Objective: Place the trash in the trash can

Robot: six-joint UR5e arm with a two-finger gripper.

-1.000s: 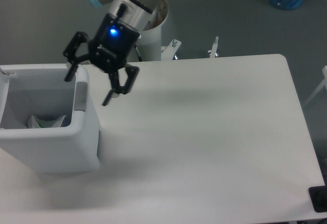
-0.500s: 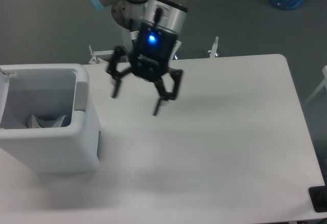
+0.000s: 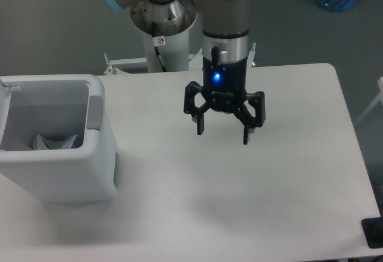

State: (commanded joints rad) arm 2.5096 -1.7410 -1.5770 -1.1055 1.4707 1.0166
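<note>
1. Camera view: the gripper [image 3: 222, 131] hangs above the table [image 3: 287, 172], well right of the bin [image 3: 90, 172], fingers spread wide and holding nothing.
2. Trash: a crumpled white wrapper [image 3: 54, 142] with a green mark lies inside the bin, low against its front wall. The bottle is not visible; it may sit deeper in the bin, but that cannot be told.
3. Handling, as a judgement: the wrapper looks very light, soft and springy, so it would crush under any pinch; a hold across its bunched middle would be safest. It seems already placed and needs no further grasp.
4. Change: one second ago the gripper was at the bin's rim; half a second ago it was partway across. Now it is farther right and turned, but still tilted. The wrapper has not moved.
</note>
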